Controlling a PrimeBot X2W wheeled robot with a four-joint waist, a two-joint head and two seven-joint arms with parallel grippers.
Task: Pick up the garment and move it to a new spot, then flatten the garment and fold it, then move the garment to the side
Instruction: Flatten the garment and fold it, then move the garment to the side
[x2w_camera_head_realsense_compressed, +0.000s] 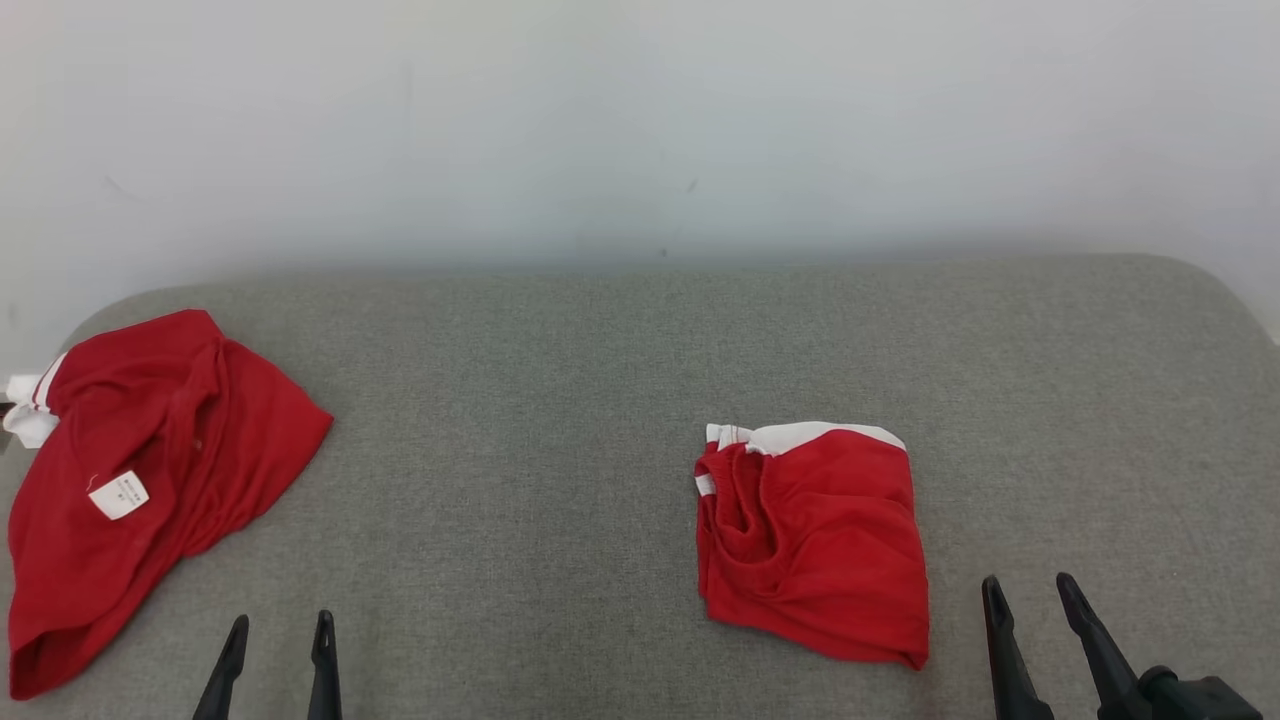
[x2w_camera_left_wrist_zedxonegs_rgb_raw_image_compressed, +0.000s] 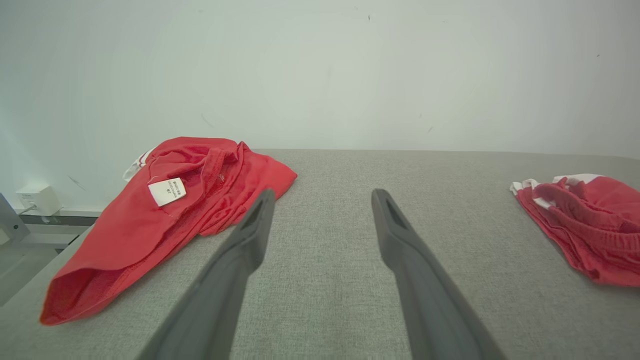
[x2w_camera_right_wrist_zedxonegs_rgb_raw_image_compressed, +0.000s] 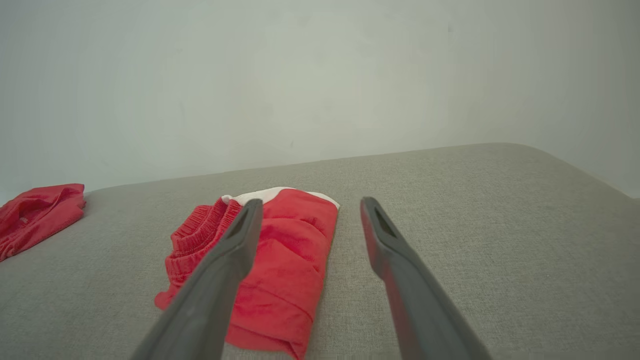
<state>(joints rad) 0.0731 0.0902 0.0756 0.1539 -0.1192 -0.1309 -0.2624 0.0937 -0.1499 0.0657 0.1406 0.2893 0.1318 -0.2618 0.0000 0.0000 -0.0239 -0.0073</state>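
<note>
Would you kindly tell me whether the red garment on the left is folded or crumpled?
Crumpled: the left garment lies in a loose, uneven heap, its white label showing, with no neat edges.

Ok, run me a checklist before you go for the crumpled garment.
1. The left gripper open, nothing between its fingers: ok.
2. The right gripper open and empty: ok.
3. The crumpled garment free, nothing lying on it: ok.
4. It lies wholly on the table: cannot tell; its left edge reaches the rim.
5. The folded garment lies apart, out of the way: ok.
6. Bare table between the two for spreading: ok.
</note>
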